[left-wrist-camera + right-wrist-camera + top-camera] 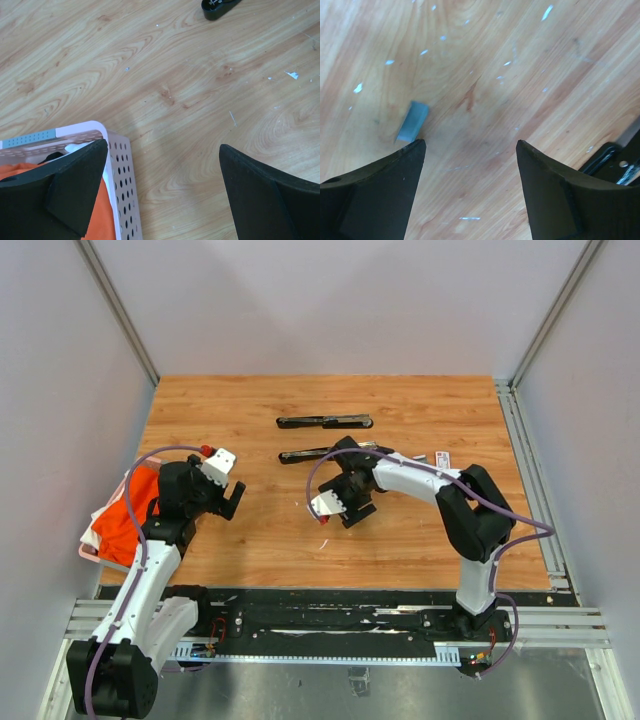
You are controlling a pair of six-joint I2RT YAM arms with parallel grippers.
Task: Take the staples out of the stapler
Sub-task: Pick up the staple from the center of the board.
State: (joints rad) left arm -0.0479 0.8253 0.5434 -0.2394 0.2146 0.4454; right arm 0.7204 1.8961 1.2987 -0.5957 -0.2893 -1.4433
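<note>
Top view: on a wooden table (420, 540), 2 black staplers lie opened flat, the far stapler (324, 421) beyond the near stapler (305, 455). The right gripper (352, 508) hangs just beside the near one, and the left gripper (230, 498) hangs well apart, near a pink basket (92, 548). Left wrist view: the left gripper (162, 150) has its jaws wide apart, holding nothing, above the basket (122, 170) corner. Right wrist view: the right gripper (470, 145) has its jaws apart and empty; a blurred silvery-grey strip, the staples (413, 121), lies on the wood beside 1 fingertip. The near stapler (612, 162) shows at the lower right. The strip looks unloaded; the next move calls for checking the magazine without brushing the strip.
</note>
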